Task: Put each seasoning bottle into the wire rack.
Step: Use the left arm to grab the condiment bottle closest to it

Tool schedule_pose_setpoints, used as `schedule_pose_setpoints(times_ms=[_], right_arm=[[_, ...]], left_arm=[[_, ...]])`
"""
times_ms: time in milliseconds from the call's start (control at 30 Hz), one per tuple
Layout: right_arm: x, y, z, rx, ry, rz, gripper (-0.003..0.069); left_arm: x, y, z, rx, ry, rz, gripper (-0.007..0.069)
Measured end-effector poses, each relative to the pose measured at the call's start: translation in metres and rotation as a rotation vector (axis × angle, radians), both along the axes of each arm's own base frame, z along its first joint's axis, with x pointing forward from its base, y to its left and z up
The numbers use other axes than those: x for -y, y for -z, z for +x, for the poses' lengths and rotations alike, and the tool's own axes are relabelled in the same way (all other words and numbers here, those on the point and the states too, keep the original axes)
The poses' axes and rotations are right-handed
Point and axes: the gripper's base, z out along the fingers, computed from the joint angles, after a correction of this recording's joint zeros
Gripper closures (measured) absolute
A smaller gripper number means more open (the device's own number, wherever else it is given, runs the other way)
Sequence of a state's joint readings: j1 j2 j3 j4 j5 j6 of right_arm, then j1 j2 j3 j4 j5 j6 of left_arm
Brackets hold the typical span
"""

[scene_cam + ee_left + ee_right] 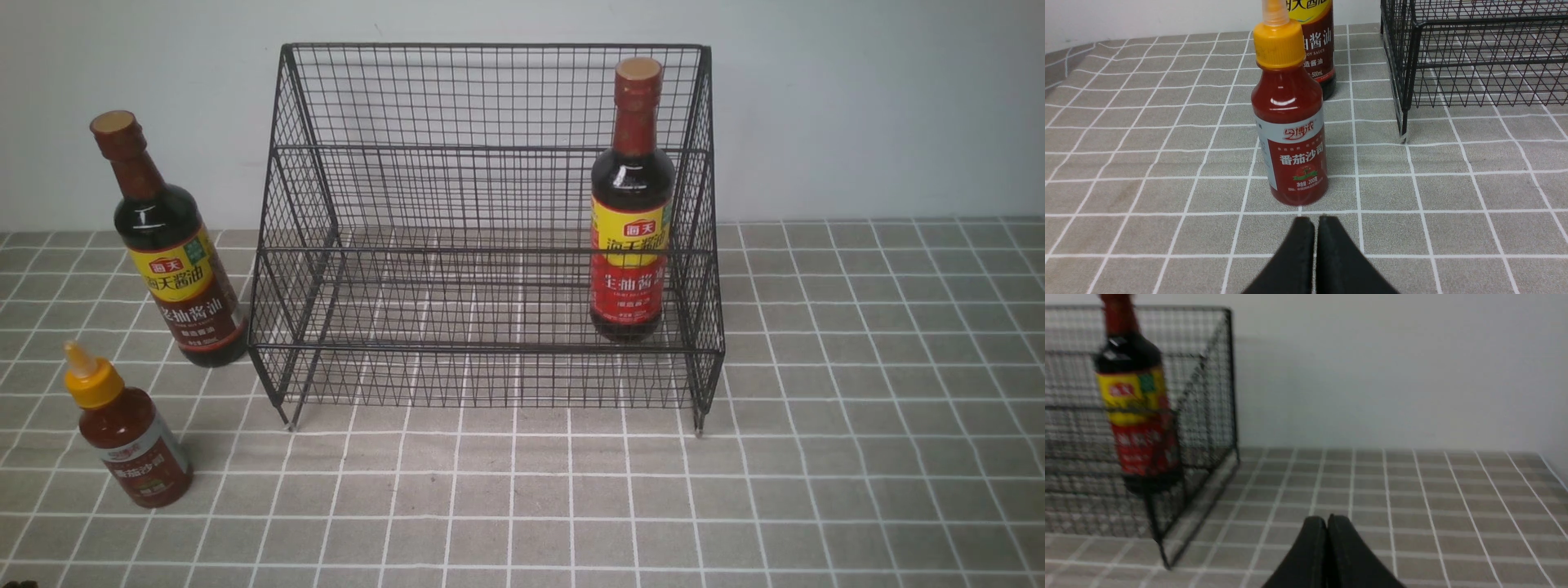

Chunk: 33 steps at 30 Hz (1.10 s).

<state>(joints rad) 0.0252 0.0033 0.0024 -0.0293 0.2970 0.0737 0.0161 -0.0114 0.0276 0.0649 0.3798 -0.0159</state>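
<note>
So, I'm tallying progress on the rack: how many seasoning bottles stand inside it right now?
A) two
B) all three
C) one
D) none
C: only the red-labelled soy-sauce bottle stands inside the wire rack, at its right end. The other soy-sauce bottle and the short red sauce bottle stand on the tablecloth, outside the rack's left side.

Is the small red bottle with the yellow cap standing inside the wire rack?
No, the small red bottle stands on the tiled cloth outside the wire rack, to its left.
</note>
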Motion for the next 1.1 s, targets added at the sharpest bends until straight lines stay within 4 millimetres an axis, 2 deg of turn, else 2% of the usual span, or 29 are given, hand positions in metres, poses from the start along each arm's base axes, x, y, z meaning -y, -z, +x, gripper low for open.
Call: schedule_pose_setpoints(times_ms=[33, 100, 1100], right_arm=[[0.0012, 0.0084, -0.0003, -0.033, 0.021, 0.000, 0.0672], [0.0022, 0.0123, -0.0011, -0.071, 0.037, -0.002, 0.0672], [0.0023, 0.0121, -0.0014, -0.074, 0.041, 0.010, 0.0672]], left_arm=[[0.0000, 0.0000, 0.0000, 0.000, 0.000, 0.000, 0.0631], [0.0000, 0.0000, 0.0000, 0.000, 0.000, 0.000, 0.0631], [0.0000, 0.0000, 0.0000, 0.000, 0.000, 0.000, 0.0631]])
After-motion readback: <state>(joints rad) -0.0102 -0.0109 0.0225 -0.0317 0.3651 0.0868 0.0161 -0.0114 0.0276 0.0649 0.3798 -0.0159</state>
